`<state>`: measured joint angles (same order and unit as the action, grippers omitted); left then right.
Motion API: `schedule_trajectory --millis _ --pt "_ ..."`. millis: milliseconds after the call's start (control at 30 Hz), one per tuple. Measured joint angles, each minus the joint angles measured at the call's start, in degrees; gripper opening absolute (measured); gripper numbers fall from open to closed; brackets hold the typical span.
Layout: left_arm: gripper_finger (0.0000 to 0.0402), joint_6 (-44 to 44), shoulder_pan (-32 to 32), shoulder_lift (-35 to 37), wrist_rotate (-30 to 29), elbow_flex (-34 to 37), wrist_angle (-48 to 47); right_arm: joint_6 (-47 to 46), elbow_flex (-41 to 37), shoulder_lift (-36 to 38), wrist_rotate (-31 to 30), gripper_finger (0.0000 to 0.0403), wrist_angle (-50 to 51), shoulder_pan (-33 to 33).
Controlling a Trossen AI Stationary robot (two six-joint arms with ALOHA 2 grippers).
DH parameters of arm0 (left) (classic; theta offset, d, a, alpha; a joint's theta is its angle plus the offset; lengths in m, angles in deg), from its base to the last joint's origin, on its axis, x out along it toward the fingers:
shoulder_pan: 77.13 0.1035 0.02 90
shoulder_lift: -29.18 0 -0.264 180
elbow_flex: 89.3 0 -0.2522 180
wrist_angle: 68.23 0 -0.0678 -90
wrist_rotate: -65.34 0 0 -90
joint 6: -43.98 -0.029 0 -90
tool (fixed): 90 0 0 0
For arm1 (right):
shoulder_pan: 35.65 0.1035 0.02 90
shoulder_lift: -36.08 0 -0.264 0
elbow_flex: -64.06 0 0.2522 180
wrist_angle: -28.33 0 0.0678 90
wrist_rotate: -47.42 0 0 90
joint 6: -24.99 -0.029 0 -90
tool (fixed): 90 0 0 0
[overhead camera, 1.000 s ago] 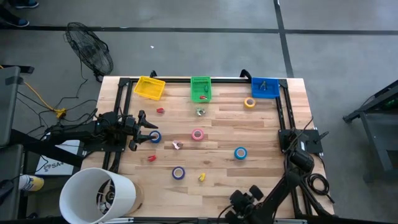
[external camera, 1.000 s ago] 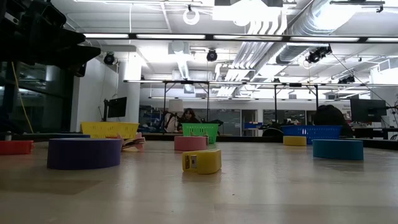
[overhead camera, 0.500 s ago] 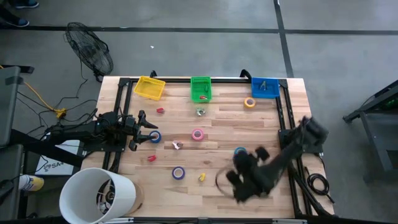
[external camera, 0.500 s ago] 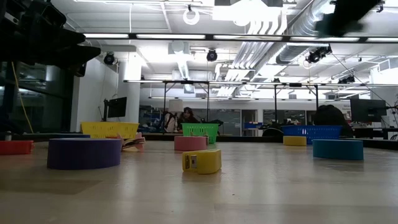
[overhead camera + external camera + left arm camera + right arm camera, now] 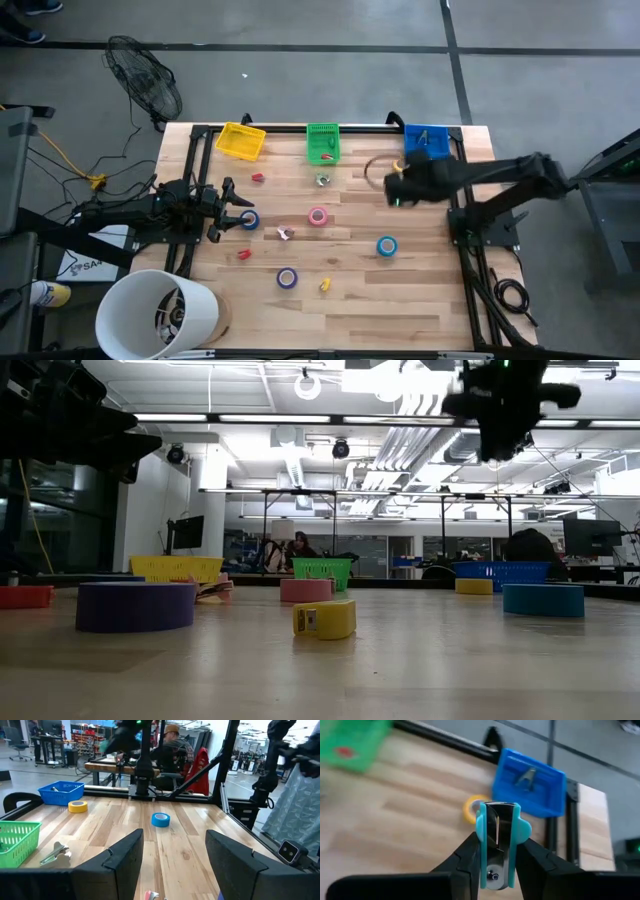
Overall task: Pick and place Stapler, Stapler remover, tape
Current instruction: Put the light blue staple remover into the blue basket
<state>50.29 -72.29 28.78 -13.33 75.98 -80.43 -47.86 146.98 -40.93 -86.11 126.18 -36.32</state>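
Note:
My right gripper hangs high over the table's far right part, near the blue basket, shut on a teal stapler remover with chrome jaws. It also shows at the top of the low view. A yellow tape roll lies flat on the table below it. More tape rolls lie flat: blue, pink, blue and purple. A small yellow stapler stands near the front. My left gripper waits open at the left edge, beside the blue roll. My right gripper pinches the stapler remover between its two fingers, one on each teal side. The fingers slant down from the table's right side. The remover is lifted clear of the table and stands out past the fingertips.
A yellow basket and a green basket stand along the far edge beside the blue one, which holds a metal piece. Small red pieces and a metal remover lie on the wood. A white bucket stands at the near left corner.
My right arm has swung from the table's near edge toward the far right, rising as it went. It now hangs over the yellow tape roll next to the blue basket. Its wrist has rolled on the way.

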Motion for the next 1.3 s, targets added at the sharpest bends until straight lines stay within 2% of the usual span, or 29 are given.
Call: schedule_trajectory --millis 233,433,567,733,867,1033,1300 --pt "0.0211 0.0 0.0 0.0 0.0 0.0 0.0 22.2 -10.2 6.4 3.0 0.0083 -19.0 -18.1" --pt "0.0211 0.0 0.0 0.0 0.0 0.0 0.0 46.6 -14.8 5.9 10.9 0.0083 -36.6 -31.0" --pt "0.0211 0.0 0.0 0.0 0.0 0.0 0.0 58.2 -15.7 4.5 15.1 0.0083 -43.0 -38.6" --pt "0.0211 0.0 0.0 0.0 0.0 0.0 0.0 70.3 -15.7 1.6 21.7 0.0083 -45.1 -45.7" --pt "0.0211 0.0 0.0 0.0 0.0 0.0 0.0 75.6 -15.7 -1.7 19.2 0.0083 -45.0 -49.0" --pt "0.0211 0.0 0.0 0.0 0.0 0.0 0.0 74.7 -15.7 -6.7 16.4 0.0083 -45.2 -52.1" --pt "0.0211 0.0 0.0 0.0 0.0 0.0 0.0 75.5 -15.7 -13.6 16.4 0.0090 -47.6 -55.5"
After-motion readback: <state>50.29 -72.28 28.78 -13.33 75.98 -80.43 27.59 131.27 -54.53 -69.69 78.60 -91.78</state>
